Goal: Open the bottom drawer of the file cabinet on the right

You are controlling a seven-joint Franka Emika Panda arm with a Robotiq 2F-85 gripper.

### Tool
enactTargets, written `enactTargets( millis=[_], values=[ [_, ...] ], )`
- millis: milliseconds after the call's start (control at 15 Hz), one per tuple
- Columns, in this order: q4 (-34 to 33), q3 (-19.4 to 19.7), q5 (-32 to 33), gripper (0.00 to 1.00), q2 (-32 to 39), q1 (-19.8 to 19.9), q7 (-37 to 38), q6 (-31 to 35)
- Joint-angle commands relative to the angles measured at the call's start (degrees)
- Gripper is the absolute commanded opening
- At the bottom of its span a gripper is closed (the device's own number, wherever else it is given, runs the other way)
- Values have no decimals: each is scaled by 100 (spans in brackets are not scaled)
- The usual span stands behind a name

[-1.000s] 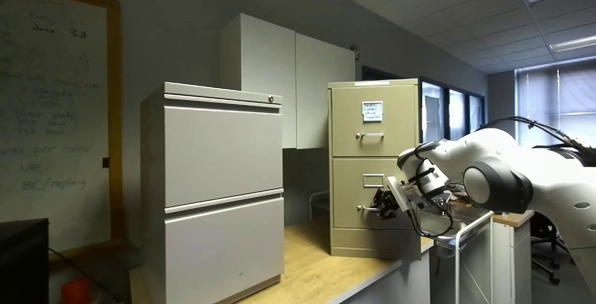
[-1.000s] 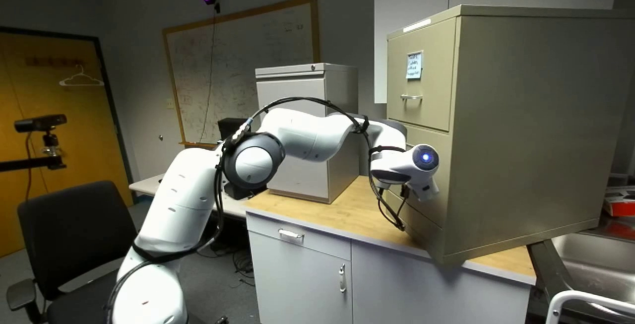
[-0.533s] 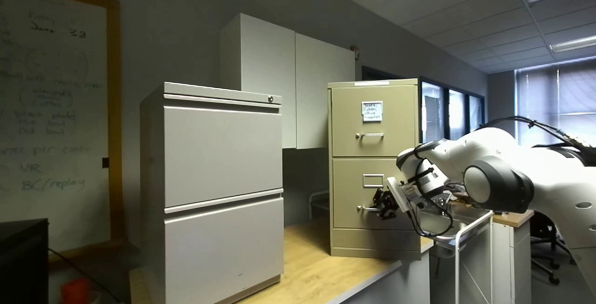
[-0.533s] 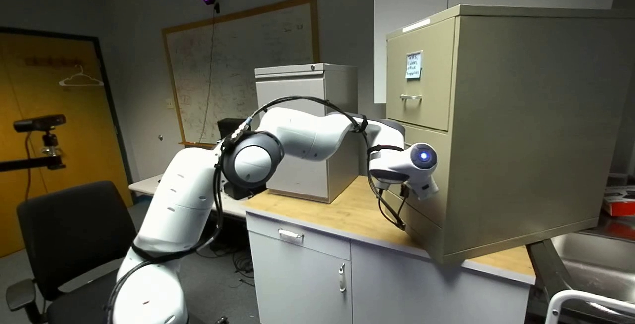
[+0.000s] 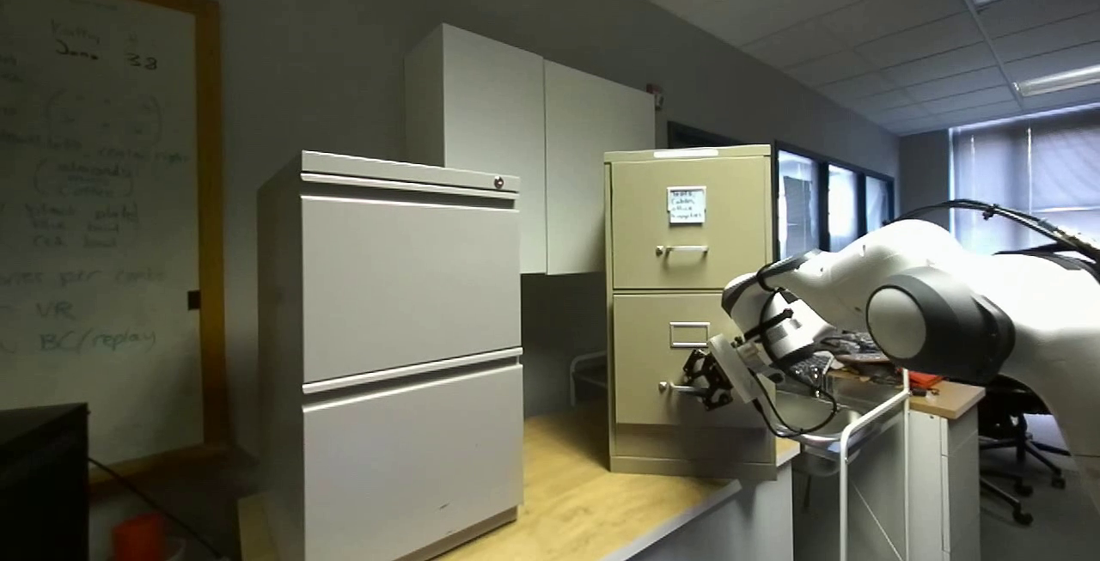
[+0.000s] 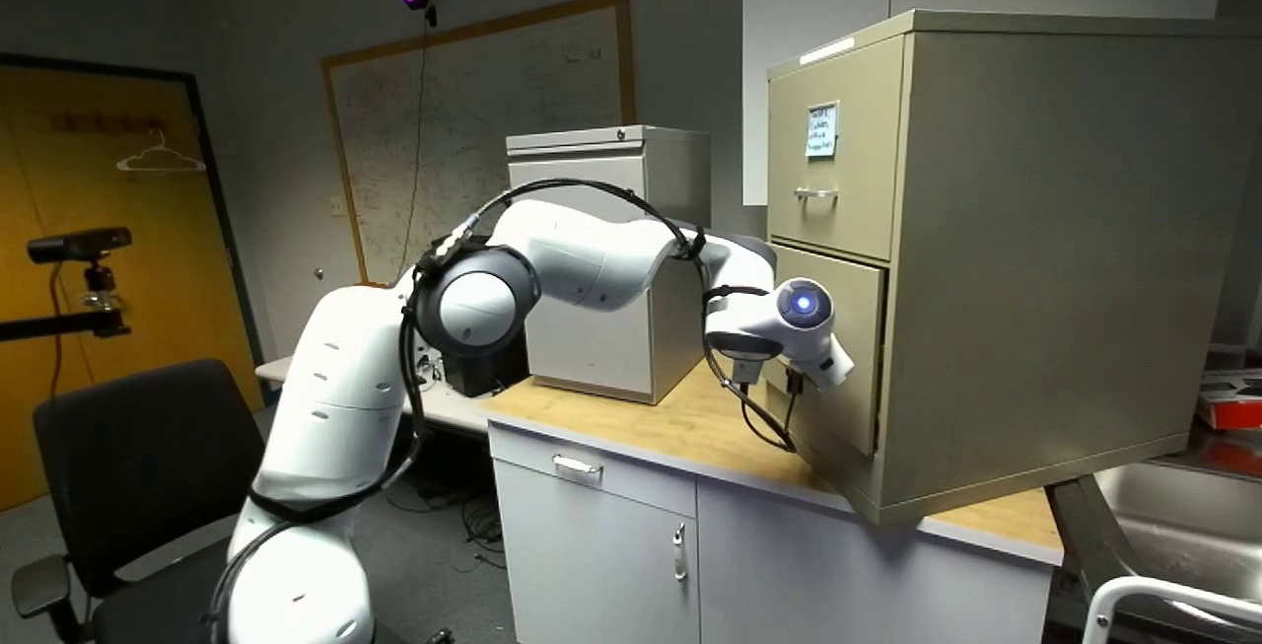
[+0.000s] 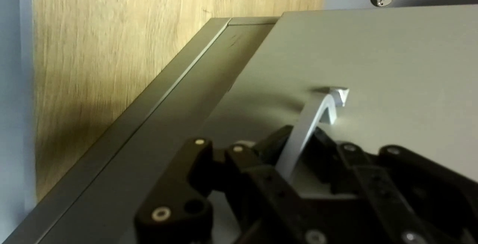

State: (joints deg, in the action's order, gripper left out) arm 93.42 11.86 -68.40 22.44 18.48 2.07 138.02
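Note:
The file cabinet is the tan upright one in both exterior views (image 5: 670, 451) (image 6: 1045, 259). Its bottom drawer (image 5: 640, 346) stands slightly out from the body. A dark gap shows along the side edge of that drawer front (image 6: 853, 328) in an exterior view. In the wrist view the drawer front (image 7: 392, 57) projects past the cabinet frame. Its silver handle (image 7: 304, 130) runs between my two black fingers. My gripper (image 7: 295, 139) is shut on this handle; it also shows at the handle in an exterior view (image 5: 700, 385). The arm's wrist hides the fingers in an exterior view.
The pale grey two-drawer cabinet (image 5: 412, 286) stands beside the tan one on the wooden counter (image 5: 567, 475). A white rail (image 5: 844, 475) and a sink (image 6: 1183, 536) lie on the tan cabinet's far side. A black chair (image 6: 148, 447) stands near the arm base.
The arm and gripper have drawn back from the cabinet. The bottom drawer has come out a little with the handle in my gripper; the gap was not there before.

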Motion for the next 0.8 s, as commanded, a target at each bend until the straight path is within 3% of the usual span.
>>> enactTargets(
  millis=[0,733],
  values=[
    [1165,-174,217,3,-961,-290,-684,28],
    [2894,-386,1064,3,-2284,-990,-472,1369]
  ],
)
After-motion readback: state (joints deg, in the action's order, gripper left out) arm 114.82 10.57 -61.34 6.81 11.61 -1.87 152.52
